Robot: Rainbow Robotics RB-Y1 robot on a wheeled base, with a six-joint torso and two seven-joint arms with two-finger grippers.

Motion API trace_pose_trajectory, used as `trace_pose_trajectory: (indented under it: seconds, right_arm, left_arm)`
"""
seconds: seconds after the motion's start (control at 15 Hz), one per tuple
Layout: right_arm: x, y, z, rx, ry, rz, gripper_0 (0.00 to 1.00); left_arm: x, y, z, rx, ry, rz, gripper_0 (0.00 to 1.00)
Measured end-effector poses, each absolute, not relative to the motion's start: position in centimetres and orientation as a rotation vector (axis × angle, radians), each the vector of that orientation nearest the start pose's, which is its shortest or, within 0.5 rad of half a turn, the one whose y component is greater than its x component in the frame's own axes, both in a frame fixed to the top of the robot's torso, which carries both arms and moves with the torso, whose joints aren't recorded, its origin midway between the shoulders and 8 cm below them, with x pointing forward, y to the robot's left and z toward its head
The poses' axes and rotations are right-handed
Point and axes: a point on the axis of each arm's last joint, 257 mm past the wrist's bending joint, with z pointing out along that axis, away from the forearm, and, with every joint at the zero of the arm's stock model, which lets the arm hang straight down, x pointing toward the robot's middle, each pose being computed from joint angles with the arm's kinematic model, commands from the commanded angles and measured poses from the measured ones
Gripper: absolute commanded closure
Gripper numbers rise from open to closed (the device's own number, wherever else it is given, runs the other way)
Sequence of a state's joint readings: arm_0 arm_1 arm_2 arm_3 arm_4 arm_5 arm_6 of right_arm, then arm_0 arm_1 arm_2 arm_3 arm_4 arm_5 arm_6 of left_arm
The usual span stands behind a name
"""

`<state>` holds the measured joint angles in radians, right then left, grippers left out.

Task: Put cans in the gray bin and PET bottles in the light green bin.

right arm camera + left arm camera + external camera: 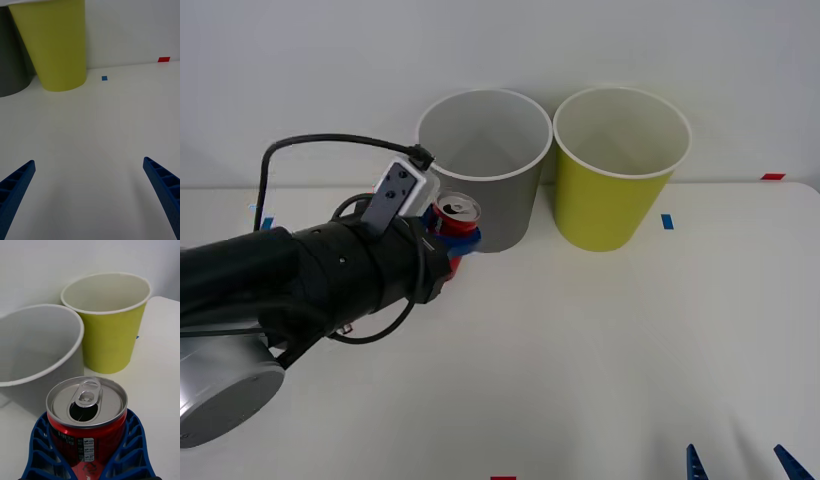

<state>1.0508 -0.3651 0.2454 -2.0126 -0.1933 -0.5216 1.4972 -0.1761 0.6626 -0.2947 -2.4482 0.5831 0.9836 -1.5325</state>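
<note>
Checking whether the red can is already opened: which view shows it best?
The left wrist view: the red can sits close, mouth open, in the left gripper. The front view shows it small beside the gray bin.

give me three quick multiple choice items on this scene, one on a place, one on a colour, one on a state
1. Where is the small red drink can?
A. in the left gripper, beside the tall gray plastic bin
B. inside the tall yellow-green plastic bin
C. flat on the white table

2. What colour is its top?
A. gold
B. silver
C. black

3. How is the right gripper?
A. shut on a bottle
B. open, holding nothing
C. inside a bin

Key: 1 A, blue fingers clasp the can; 2 B, the lid is bare metal; 3 B, its fingers are spread over bare table.
</note>
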Motion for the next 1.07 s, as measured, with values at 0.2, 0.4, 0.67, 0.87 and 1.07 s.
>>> trace_pose_trajectory:
  seconds: [0.2,0.4,0.67,0.87,1.07]
  right_arm:
    - [21.9,-26.7,-28.1,0.055,1.686,0.082,0.00]
    - [21.9,-26.7,-28.1,0.055,1.686,0.082,0.00]
    - [21.9,-26.7,-28.1,0.055,1.686,0.082,0.00]
    - [21.9,-26.7,-28.1,0.055,1.686,0.082,0.00]
    - [21.9,-26.7,-28.1,0.055,1.686,0.082,0.00]
  left_arm:
    - [41.7,8.6,-3.9,0.762,1.707,-0.302,1.00]
    - [42.8,9.7,1.2,0.731,1.635,-0.267,1.00]
    - [44.7,9.8,6.3,0.658,1.541,-0.229,1.00]
    - [46.6,9.1,7.6,0.605,1.539,-0.274,1.00]
    - [48.9,7.8,8.2,0.572,1.541,-0.305,1.00]
